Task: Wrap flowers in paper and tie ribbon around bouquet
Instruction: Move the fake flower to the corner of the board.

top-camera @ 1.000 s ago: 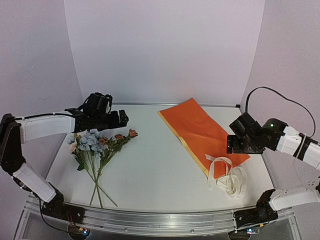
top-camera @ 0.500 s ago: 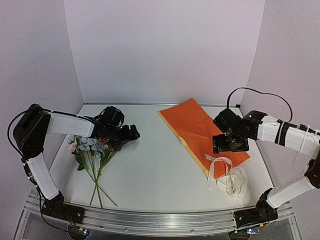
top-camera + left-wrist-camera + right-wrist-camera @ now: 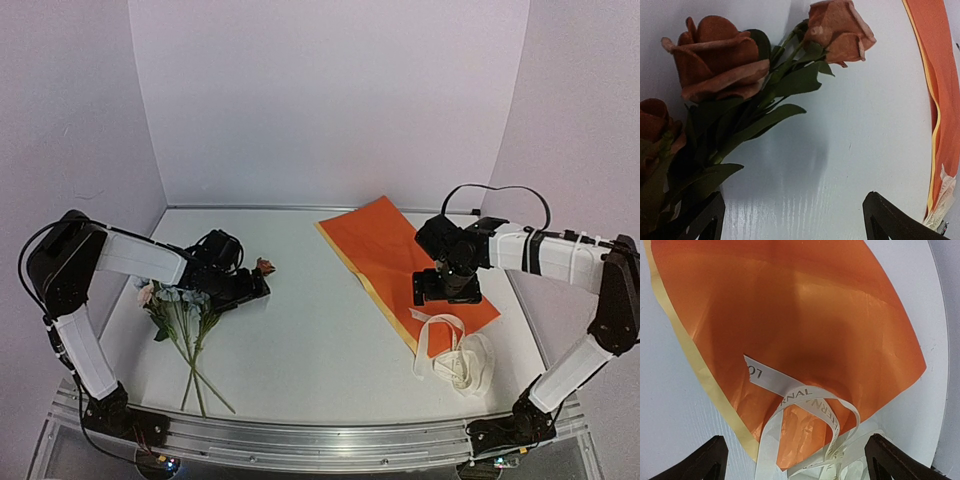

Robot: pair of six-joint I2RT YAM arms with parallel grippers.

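Under right gripper point(image 3: 446, 291), jaws apart: orange paper point(image 3: 385, 245), yellow-edged; left gripper point(image 3: 250, 285) apart too.

Locate the flowers point(image 3: 186, 322): flat at left, stems toward you. The orange paper point(image 3: 395, 250) lies flat at right, ribbon point(image 3: 456, 364) overlapping its near corner.

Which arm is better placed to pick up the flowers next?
The left. Its open hand hangs right over the flowers, while the right hand, also open, is far off to the other side, above the paper and ribbon.
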